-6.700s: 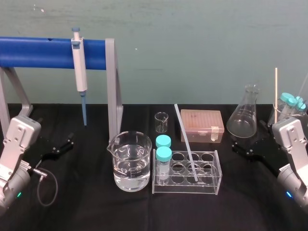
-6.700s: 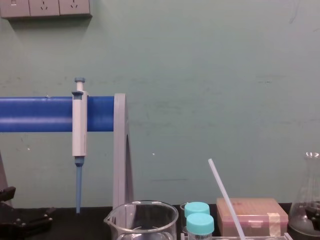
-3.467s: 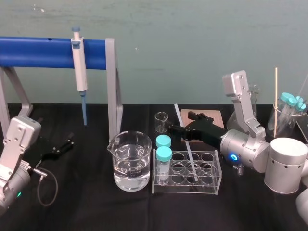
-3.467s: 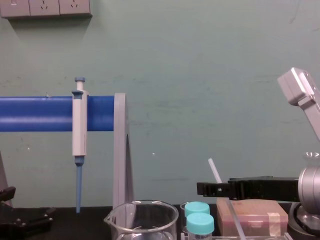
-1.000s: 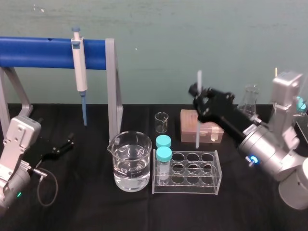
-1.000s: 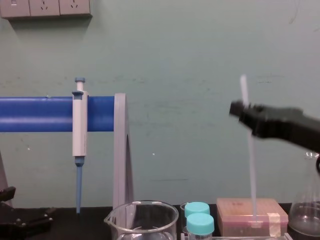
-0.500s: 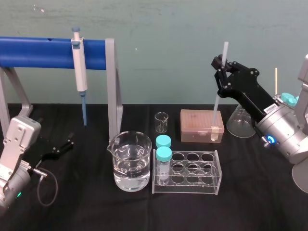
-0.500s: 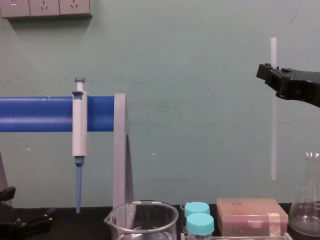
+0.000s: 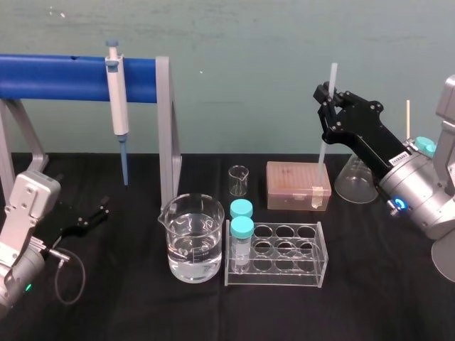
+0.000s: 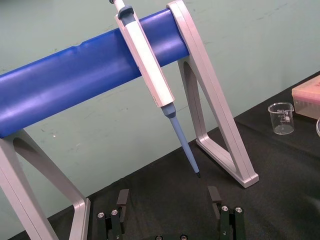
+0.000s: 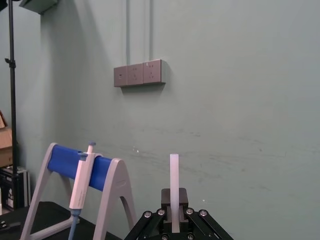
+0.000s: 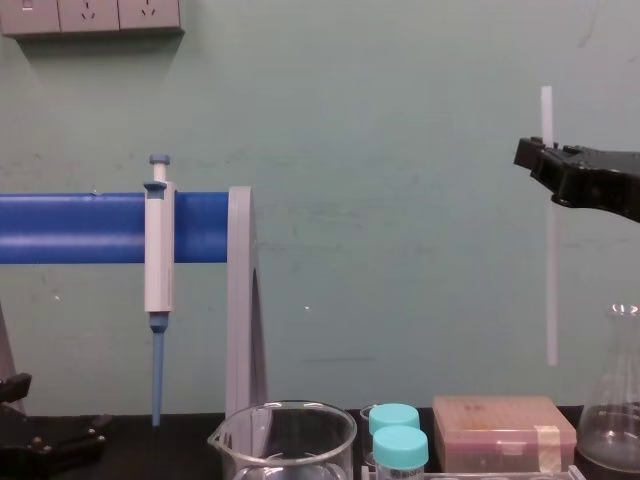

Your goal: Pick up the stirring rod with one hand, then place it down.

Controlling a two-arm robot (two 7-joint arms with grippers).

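**Stirring rod held upright in the air by the right end effector**

The black-cloth tabletop [image 9: 128, 312] carries a blue cylindrical bar on grey legs [image 9: 64, 77]. Above the tabletop's right rear, the right end effector [image 9: 326, 98], black and angular, is clenched on the stirring rod [image 12: 550, 290] near its upper end. The left end effector [image 10: 168, 200] sits low at the left, fingers spread, grasping nothing.

A glass beaker [image 9: 190, 238] is roughly half full of clear liquid, and the conical flask [image 9: 353, 186] looks empty. A clear acrylic rack [image 9: 284, 259] stands in front of a pink lidded box [image 9: 297, 185]. A white-and-blue pipette [image 9: 117, 106] hangs from the bar. Two teal-capped tubes [image 9: 242, 226] fill the rack's left end, with a small beaker [image 9: 239, 180] behind them.

The chest view shows the translucent rod vertical, with its lower end free and higher than the box lid. The right wrist view shows its flat top rising between the closed jaws.
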